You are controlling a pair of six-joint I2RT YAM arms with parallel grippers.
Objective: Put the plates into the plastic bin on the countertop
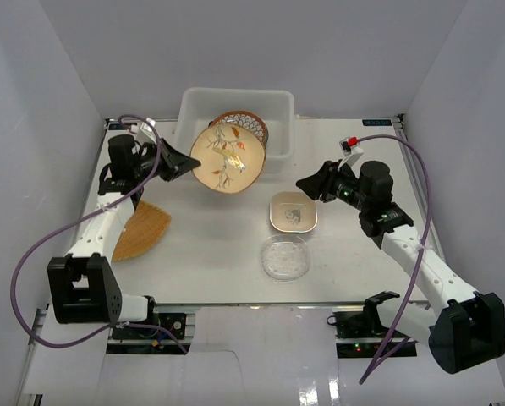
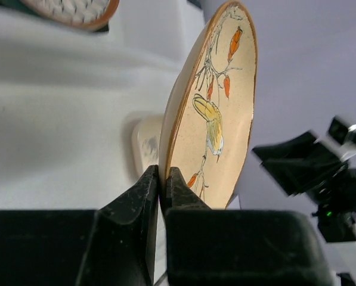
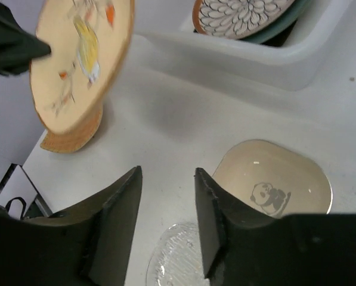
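the cream floral plate point(image 1: 227, 158), brown-edged with a yellow bird and orange buds, hangs above the countertop point(image 1: 210, 245), tilted. the left gripper point(image 1: 187, 161) pinches its rim, just in front of the plastic bin point(image 1: 197, 106). inside the bin, the petal-patterned plate point(image 1: 250, 123) leans on a blue-green plate point(image 3: 285, 24). on the countertop lie the cream squarish bowl point(image 1: 293, 211) with a panda, the clear glass plate point(image 1: 285, 257) just beside it, and the tan fan-shaped plate point(image 1: 142, 233) at far left.
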